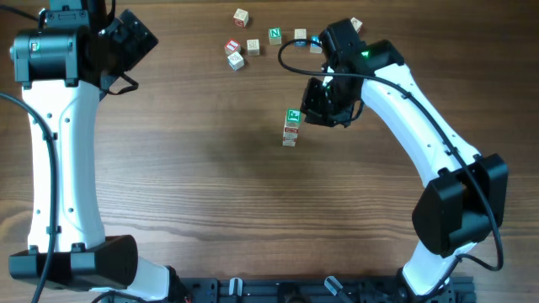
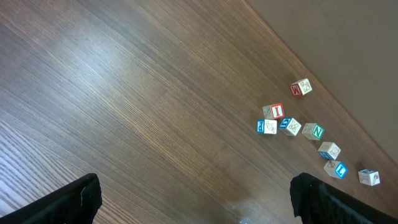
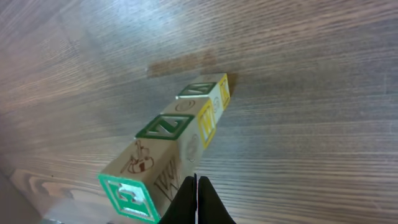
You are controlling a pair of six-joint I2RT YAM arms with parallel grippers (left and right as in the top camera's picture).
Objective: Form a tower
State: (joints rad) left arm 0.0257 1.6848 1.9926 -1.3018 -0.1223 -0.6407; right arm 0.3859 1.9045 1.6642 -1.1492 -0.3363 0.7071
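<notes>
We find the tower (image 1: 290, 128) standing on the table (image 1: 194, 194) right of centre, the right gripper (image 1: 316, 109) just beside it at upper right, and loose cubes (image 1: 253, 46) scattered above.

The left arm (image 1: 55, 143) extends along the left edge of the tabletop (image 1: 210, 210), with its wrist at the far left corner. The left gripper (image 1: 135, 38) has its jaws fully spread; its fingers (image 2: 68, 202) sit at the lower corners of the wrist view. The right arm (image 1: 421, 126) reaches from the near right corner toward the centre. The right gripper (image 3: 196, 199) points downward with its fingertips pressed together.
</notes>
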